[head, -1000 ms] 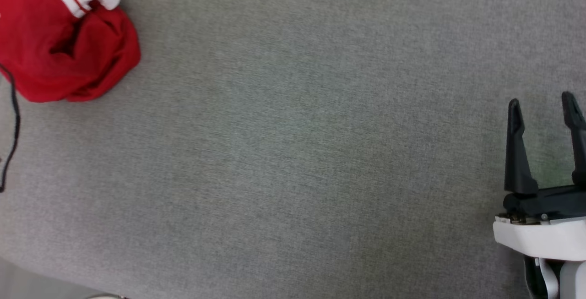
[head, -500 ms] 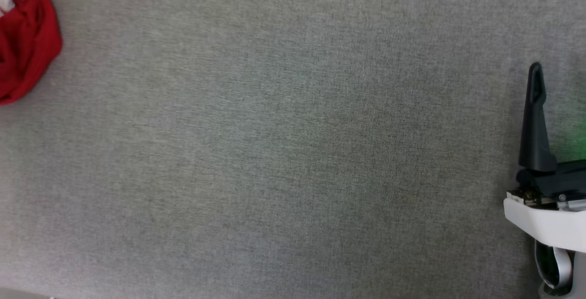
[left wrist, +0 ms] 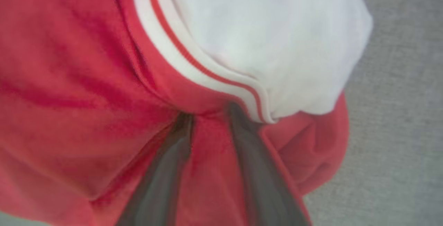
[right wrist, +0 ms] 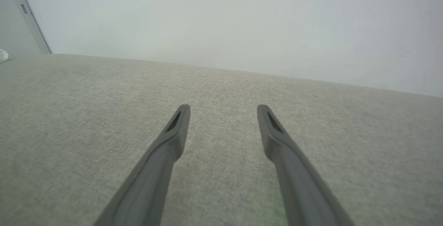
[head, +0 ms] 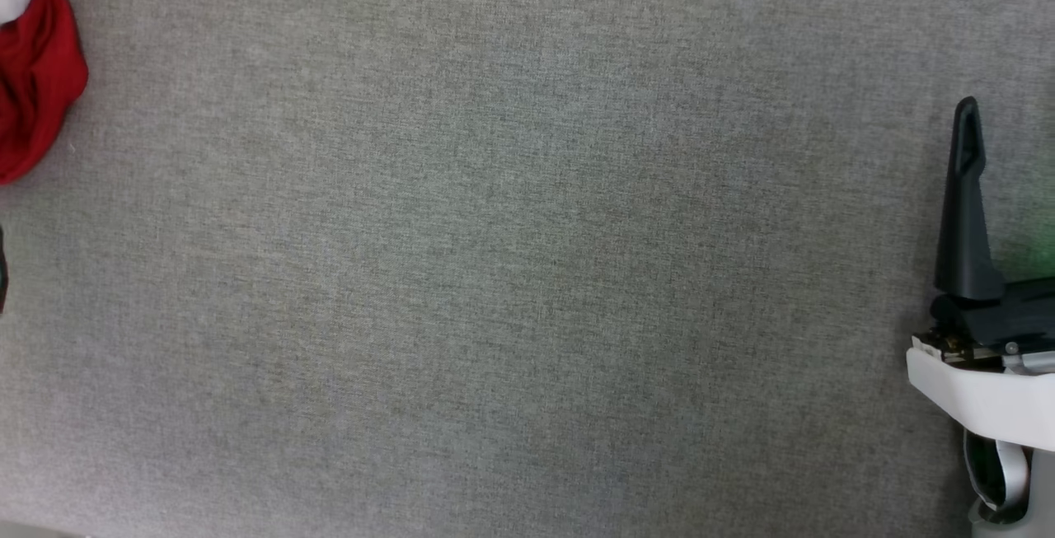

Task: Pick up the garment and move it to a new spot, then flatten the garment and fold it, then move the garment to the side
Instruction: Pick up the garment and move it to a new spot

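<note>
The garment (head: 37, 85), a crumpled red heap with a white sleeve, lies at the far left edge of the head view. Up close it is red cloth (left wrist: 69, 98) with a white sleeve (left wrist: 270, 39) and striped trim. My left gripper (left wrist: 211, 117) is dug into the heap. Its two dark fingers (left wrist: 162, 177) pinch a ridge of red cloth, and their tips are buried under the folds. My right gripper (right wrist: 223, 111) hovers open and empty over bare fabric, far from the garment. One of its fingers (head: 963, 192) shows at the right edge of the head view.
The grey woven surface (head: 527, 274) stretches wide between the garment and the right arm. A pale wall (right wrist: 221, 18) rises behind the surface's far edge, with a door frame (right wrist: 31, 21) at its left. A dark cable (head: 2, 274) shows at the left edge.
The head camera has moved closer to the table, so the garment now sits at the left edge and one right finger is cut off. The left jaws have narrowed onto the cloth.
</note>
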